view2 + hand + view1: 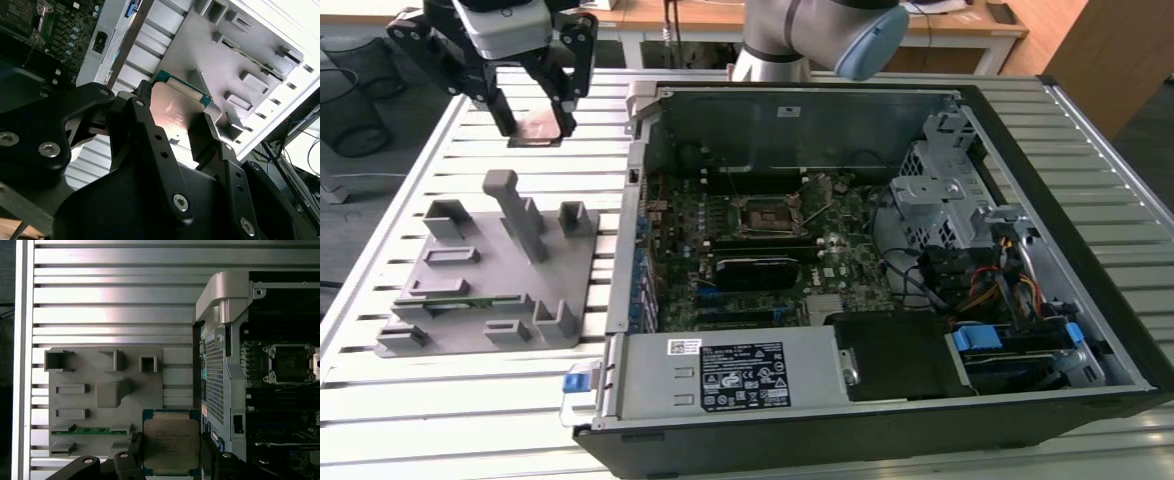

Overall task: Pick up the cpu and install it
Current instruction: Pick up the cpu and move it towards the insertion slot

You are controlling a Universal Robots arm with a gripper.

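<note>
- Gripper (538,126): at the exterior view's left you see it closed on the cpu (542,131). Its two black fingers (206,460) press on opposite edges, which keeps the contact side free of any touch.
- Cpu, in both wrist views: it lies flat between the fingers with its shiny metal top turned toward the first wrist view's camera. You can judge it to be lifted clear of the table (454,400), because it looks large against the fixture beneath it. It is outside the case and well apart from the socket.
- Grey fixture (494,270): it sits on the slatted table beside the case. Its raised pockets and posts probably serve to keep loose parts at known places. A thin green board strip (92,430) lies in one slot.
- Computer case (854,445): it lies on its side with the cover off, so the motherboard (720,240) faces upward and you can reach it from above.
- Socket (767,215): it is near the middle of the motherboard. In the first wrist view its dark square centre looks bare and its metal frame seems swung back, an arrangement that would admit a chip.
- Drive cage (961,200) and cables (987,290): at the exterior view's right, they are well apart from the socket.
</note>
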